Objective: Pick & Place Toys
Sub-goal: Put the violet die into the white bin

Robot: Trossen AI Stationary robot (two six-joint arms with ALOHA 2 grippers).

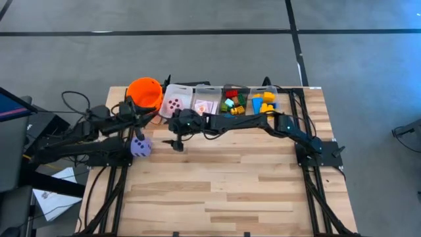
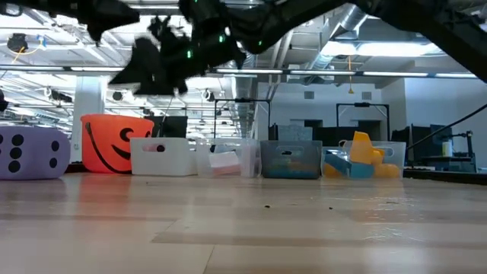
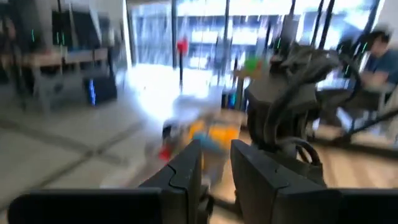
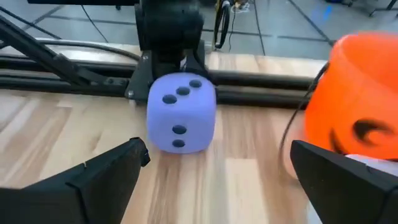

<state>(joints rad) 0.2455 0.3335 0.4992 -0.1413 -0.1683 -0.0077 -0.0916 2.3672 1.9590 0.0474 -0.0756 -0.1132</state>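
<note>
A purple die [image 4: 180, 112] with dark dots rests on one face on the wooden table, near the left arm's base [image 4: 168, 37]; the high view shows this die [image 1: 140, 146] at the table's left. My right gripper [image 4: 217, 180] hovers just to its right, open wide and pointing at it, with its fingers apart from it. My left gripper [image 3: 214, 165] is drawn back above the table's left edge. It points level toward the right, and its fingers stand a narrow gap apart with nothing between them. A pink die [image 1: 174, 103], cards [image 1: 205, 105] and bricks [image 1: 234, 104] lie in the bins.
An orange bucket [image 1: 145, 93] stands at the far left, close behind the purple die. A row of bins [image 1: 217, 89] runs along the far edge; the right one holds yellow and blue bricks [image 1: 263, 102]. The table's near half [image 1: 217, 191] is bare wood.
</note>
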